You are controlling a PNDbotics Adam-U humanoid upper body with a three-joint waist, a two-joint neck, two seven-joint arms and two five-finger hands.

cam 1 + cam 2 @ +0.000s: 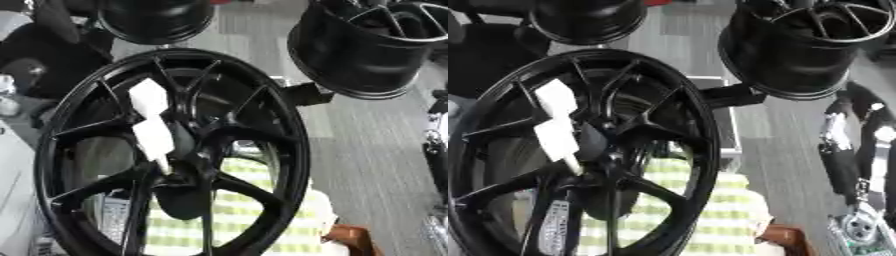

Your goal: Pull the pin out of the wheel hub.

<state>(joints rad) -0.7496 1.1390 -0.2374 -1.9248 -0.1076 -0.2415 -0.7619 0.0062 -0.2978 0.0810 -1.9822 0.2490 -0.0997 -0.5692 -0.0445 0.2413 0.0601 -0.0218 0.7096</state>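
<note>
A big black wheel hub (175, 155) lies flat, face up, and fills most of the left eye view, and it is the thing to find everything else by. Its thin spokes run from the round rim in to the middle. A white piece (150, 122) sits across the spokes, just up and left of the middle of the wheel hub. It looks like two white blocks, one above the other, and its thin lower end points down at the middle, touching it or very near. This may be the pin, but that cannot be told for sure. Under the wheel hub, seen through the gaps low down, is a cloth with green and white checks (241, 220). Just past the lower right of the wheel hub there is a small brown thing (354, 239). Above the wheel hub hang two more black wheels, one at the top (156, 20) and one up to the right (367, 45), both apart from it. Well to the right of the wheel hub, in the right eye view, a black and silver robot arm (843, 150) runs down the edge. Its hand is at the lower right corner, but whether the fingers are apart or together cannot be told. The other hand shows in part at the left edge of the left eye view.
</note>
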